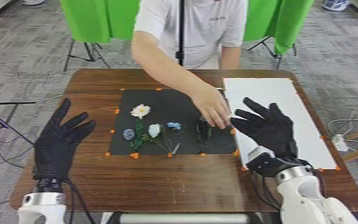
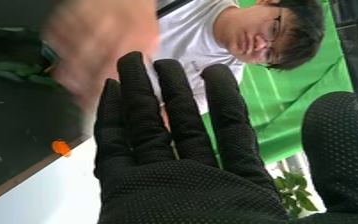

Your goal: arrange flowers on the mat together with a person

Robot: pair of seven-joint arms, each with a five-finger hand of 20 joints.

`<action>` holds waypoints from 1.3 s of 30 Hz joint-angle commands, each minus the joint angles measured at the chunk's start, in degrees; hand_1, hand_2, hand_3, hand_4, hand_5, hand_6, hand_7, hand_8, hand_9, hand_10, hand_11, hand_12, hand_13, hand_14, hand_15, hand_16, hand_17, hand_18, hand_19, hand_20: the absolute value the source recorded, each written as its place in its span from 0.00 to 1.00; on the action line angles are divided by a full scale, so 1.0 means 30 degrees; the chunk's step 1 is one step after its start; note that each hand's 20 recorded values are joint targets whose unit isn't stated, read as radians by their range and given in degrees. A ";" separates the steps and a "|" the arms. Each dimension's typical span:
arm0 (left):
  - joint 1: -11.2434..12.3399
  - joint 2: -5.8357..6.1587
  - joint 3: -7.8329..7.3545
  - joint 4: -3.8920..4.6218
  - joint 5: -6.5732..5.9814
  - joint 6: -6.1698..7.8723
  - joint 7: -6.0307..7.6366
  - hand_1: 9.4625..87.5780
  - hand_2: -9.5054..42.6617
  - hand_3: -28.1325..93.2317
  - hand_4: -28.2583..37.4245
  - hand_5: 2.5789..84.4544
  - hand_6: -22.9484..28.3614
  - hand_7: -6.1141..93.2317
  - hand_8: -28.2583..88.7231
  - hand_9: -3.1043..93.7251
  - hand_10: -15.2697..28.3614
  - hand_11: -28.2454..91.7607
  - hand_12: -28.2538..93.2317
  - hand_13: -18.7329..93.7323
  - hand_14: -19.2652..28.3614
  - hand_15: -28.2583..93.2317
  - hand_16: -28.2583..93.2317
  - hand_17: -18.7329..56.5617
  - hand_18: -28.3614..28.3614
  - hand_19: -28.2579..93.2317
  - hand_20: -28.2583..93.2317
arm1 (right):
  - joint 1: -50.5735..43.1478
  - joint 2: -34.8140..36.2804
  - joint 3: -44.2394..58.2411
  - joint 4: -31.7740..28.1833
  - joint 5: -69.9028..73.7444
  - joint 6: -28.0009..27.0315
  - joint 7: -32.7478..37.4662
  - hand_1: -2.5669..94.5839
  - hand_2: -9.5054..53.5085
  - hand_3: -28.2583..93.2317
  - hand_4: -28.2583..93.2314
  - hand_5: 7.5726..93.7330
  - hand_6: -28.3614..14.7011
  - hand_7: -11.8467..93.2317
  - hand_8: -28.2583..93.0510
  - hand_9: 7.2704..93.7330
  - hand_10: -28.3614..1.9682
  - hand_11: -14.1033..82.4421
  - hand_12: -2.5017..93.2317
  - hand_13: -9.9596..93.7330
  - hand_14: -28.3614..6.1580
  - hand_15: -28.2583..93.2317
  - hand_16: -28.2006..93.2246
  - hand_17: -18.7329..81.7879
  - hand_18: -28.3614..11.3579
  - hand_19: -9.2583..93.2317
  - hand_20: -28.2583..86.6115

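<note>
In the head view, my left hand (image 1: 58, 140) stands open over the table's left side, beside the black mat (image 1: 127, 146). My right hand (image 1: 269, 129) is open over the white sheet, close to the mat's right edge, with nothing in it. The right wrist view has my right hand (image 2: 180, 180) with straight fingers. A white flower (image 1: 141, 111), a blue-grey flower (image 1: 129, 134), a pale flower (image 1: 154, 130) and a small blue flower (image 1: 174, 125) lie on the mat. A person's hand (image 1: 213, 109) reaches onto its right part, over a dark green stem (image 1: 202, 137).
A white sheet (image 1: 286, 112) lies right of the mat on the brown table (image 1: 158, 185). Orange tape pieces (image 1: 135, 155) mark the mat's edges. The person's arm (image 1: 162, 62) crosses the table's far edge. A black pole (image 1: 181, 35) stands beyond it.
</note>
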 commanded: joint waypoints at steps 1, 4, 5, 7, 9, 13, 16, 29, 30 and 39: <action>0.0250 -0.0008 0.0057 -0.0081 0.0005 -0.0037 -0.0231 0.15 0.34 0.83 0.00 0.31 0.51 0.16 0.17 0.39 0.75 0.41 0.33 0.43 0.91 0.60 0.18 0.26 1.00 0.80 0.09 | -0.0371 -0.0083 0.0059 -0.0160 -0.0071 -0.0102 0.0000 0.15 0.40 0.85 0.01 0.45 0.58 0.24 0.13 0.48 0.33 0.28 0.17 0.46 0.26 0.50 0.33 0.26 0.25 0.52 0.39; 0.0200 -0.0098 0.0070 -0.0075 0.0057 -0.0120 -0.0311 0.15 0.34 0.83 0.00 0.31 0.51 0.16 0.17 0.39 0.75 0.41 0.33 0.43 0.91 0.60 0.18 0.25 1.00 0.80 0.09 | -0.0438 -0.0081 0.0104 -0.0193 -0.0084 -0.0024 0.0008 0.15 0.40 0.85 0.01 0.45 0.58 0.24 0.13 0.48 0.33 0.28 0.17 0.46 0.26 0.50 0.33 0.26 0.25 0.52 0.39; 0.0224 -0.0057 0.0093 -0.0082 0.0042 -0.0063 -0.0279 0.15 0.34 0.83 0.00 0.31 0.51 0.16 0.17 0.39 0.75 0.41 0.33 0.43 0.91 0.60 0.18 0.25 1.00 0.80 0.08 | -0.0413 -0.0083 0.0097 -0.0169 -0.0108 -0.0051 -0.0024 0.15 0.40 0.85 0.01 0.45 0.58 0.24 0.13 0.48 0.33 0.28 0.17 0.46 0.26 0.50 0.33 0.26 0.25 0.52 0.39; 0.0218 0.0005 0.0127 -0.0089 0.0021 -0.0008 -0.0314 0.15 0.34 0.83 0.00 0.31 0.51 0.16 0.17 0.39 0.75 0.42 0.33 0.43 0.91 0.60 0.18 0.25 1.00 0.81 0.08 | -0.0429 -0.0077 0.0129 -0.0176 -0.0125 -0.0087 0.0000 0.15 0.40 0.85 0.01 0.45 0.58 0.24 0.13 0.48 0.33 0.28 0.17 0.46 0.26 0.50 0.33 0.26 0.25 0.52 0.39; 0.0177 -0.0004 0.0157 -0.0069 0.0038 -0.0041 -0.0316 0.15 0.34 0.83 0.00 0.31 0.51 0.16 0.17 0.39 0.75 0.42 0.33 0.43 0.91 0.60 0.18 0.25 1.00 0.81 0.08 | -0.0409 -0.0074 0.0118 -0.0164 -0.0115 -0.0073 -0.0019 0.15 0.40 0.85 0.01 0.45 0.58 0.24 0.13 0.48 0.32 0.28 0.17 0.46 0.26 0.50 0.33 0.26 0.25 0.52 0.39; 0.0142 0.0077 0.0223 -0.0098 0.0034 0.0000 -0.0270 0.15 0.34 0.83 0.00 0.31 0.52 0.16 0.17 0.39 0.75 0.42 0.33 0.43 0.91 0.60 0.18 0.25 1.00 0.81 0.08 | -0.0364 -0.0087 0.0081 -0.0168 -0.0106 -0.0060 -0.0005 0.15 0.40 0.85 0.01 0.45 0.58 0.25 0.13 0.48 0.32 0.28 0.17 0.46 0.26 0.50 0.33 0.26 0.25 0.52 0.39; 0.0180 -0.0015 0.0171 -0.0112 0.0027 -0.0014 -0.0327 0.15 0.34 0.83 0.00 0.31 0.52 0.16 0.17 0.39 0.75 0.42 0.33 0.43 0.91 0.60 0.18 0.25 1.00 0.81 0.08 | -0.0393 -0.0094 0.0104 -0.0154 -0.0071 -0.0094 0.0025 0.15 0.40 0.85 0.01 0.45 0.58 0.25 0.13 0.48 0.33 0.28 0.17 0.46 0.26 0.50 0.33 0.26 0.25 0.52 0.39; 0.0227 0.0010 0.0174 -0.0197 -0.0054 0.0096 -0.0348 0.15 0.34 0.83 0.00 0.31 0.52 0.17 0.17 0.39 0.76 0.42 0.33 0.43 0.91 0.60 0.18 0.25 1.00 0.80 0.07 | -0.0427 -0.0157 0.0113 -0.0203 -0.0045 0.0065 -0.0061 0.15 0.40 0.85 0.01 0.46 0.58 0.25 0.13 0.49 0.32 0.28 0.17 0.46 0.26 0.51 0.33 0.26 0.25 0.52 0.39; 0.0222 0.0015 0.0163 -0.0199 -0.0081 0.0126 -0.0340 0.15 0.34 0.83 0.00 0.31 0.52 0.17 0.17 0.39 0.76 0.42 0.33 0.43 0.91 0.61 0.18 0.25 1.00 0.79 0.07 | -0.0450 -0.0170 0.0102 -0.0195 -0.0039 0.0034 -0.0055 0.15 0.40 0.85 0.01 0.46 0.58 0.25 0.13 0.49 0.32 0.28 0.17 0.46 0.26 0.51 0.33 0.26 0.25 0.52 0.39; 0.0289 0.0077 0.0285 -0.0248 -0.0156 0.0279 -0.0330 0.15 0.34 0.83 0.00 0.31 0.52 0.17 0.17 0.39 0.76 0.42 0.33 0.43 0.92 0.61 0.18 0.24 1.00 0.79 0.07 | -0.0458 -0.0123 0.0169 -0.0231 -0.0063 -0.0015 -0.0051 0.15 0.40 0.85 0.01 0.46 0.58 0.25 0.13 0.49 0.32 0.28 0.17 0.46 0.26 0.51 0.33 0.26 0.25 0.52 0.39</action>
